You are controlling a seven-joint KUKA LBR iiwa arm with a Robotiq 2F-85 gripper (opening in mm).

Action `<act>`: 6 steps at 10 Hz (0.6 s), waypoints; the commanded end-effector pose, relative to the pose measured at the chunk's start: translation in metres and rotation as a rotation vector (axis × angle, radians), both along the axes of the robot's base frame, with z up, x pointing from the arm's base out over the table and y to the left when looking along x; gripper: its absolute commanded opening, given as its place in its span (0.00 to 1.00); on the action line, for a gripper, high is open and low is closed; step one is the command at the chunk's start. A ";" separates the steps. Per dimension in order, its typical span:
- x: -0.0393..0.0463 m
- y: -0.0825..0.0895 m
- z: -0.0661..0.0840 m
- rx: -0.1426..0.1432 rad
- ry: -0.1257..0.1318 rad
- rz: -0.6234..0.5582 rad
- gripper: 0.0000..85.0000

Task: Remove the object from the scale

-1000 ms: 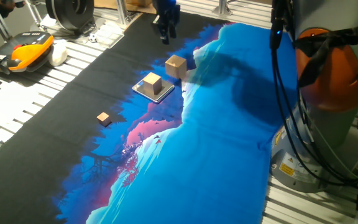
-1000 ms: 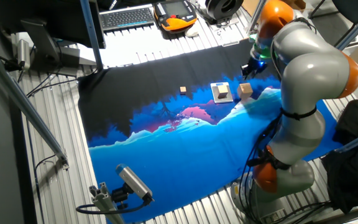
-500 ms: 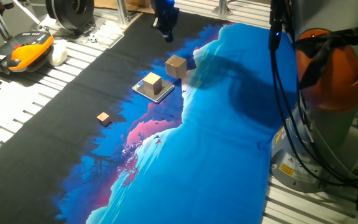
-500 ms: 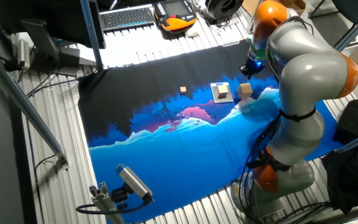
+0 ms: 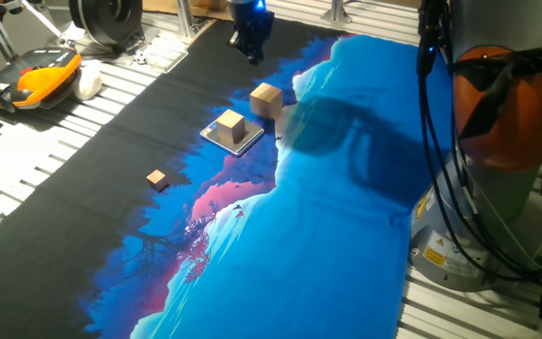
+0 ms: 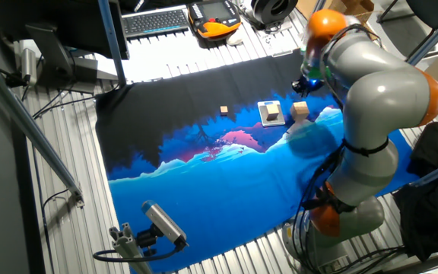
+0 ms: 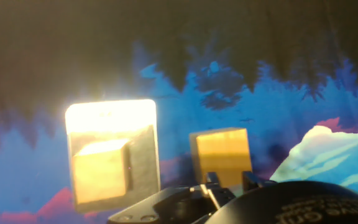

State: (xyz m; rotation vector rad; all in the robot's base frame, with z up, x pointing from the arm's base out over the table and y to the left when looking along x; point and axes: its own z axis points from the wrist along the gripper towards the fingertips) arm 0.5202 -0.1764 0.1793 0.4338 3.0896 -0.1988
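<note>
**Cube still on scale; gripper aloft**

One fixed view: the object [image 5: 231,124] sat on the scale [image 5: 247,139], the gripper [image 5: 250,40] well apart above, presumably pre-approach.

Other fixed view: the larger cube [image 6: 300,109] stood just beside.

Hand view: glare obscured detail; finger spacing could not be determined.

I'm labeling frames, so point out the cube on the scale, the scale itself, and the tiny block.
cube on the scale [image 5: 231,124], one fixed view, its top face
scale [image 5: 246,143], one fixed view, bare near corner
tiny block [image 5: 156,178], one fixed view, its top
</note>
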 end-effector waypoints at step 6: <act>0.0043 -0.019 -0.034 0.035 0.006 0.022 1.00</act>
